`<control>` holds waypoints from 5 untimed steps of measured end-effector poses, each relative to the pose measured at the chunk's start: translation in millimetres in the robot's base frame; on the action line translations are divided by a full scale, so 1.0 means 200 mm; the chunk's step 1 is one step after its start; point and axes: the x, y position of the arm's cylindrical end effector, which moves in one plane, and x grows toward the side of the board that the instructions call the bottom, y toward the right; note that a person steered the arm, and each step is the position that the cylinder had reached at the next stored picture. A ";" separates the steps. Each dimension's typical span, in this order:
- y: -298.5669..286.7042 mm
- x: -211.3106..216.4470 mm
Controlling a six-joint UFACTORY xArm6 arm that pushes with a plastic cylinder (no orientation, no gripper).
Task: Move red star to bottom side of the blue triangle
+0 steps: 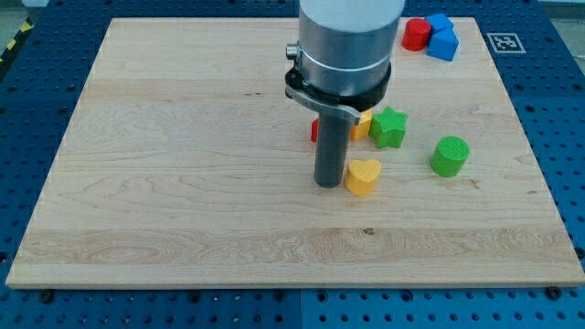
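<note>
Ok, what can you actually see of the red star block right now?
Very little. Only a small red sliver shows at the view's left of my dark rod, just under the metal collar; its star shape cannot be made out. It sits on the wooden board, above my tip. Whether it touches the rod is hidden.

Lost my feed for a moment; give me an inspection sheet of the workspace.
Surface: wooden board, flat.
Job's things: red block, mostly hidden behind the rod, shape unclear; blue blocks at the view's top right, shapes unclear.
Clutter: red cylinder, green star, green cylinder, yellow heart, orange-yellow block.
Grippers: my tip just left of the yellow heart.
Cables: nothing seen.
Surroundings: blue perforated table, marker tag.
</note>
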 end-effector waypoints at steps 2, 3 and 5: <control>-0.01 -0.17; -0.01 -0.28; -0.01 -0.47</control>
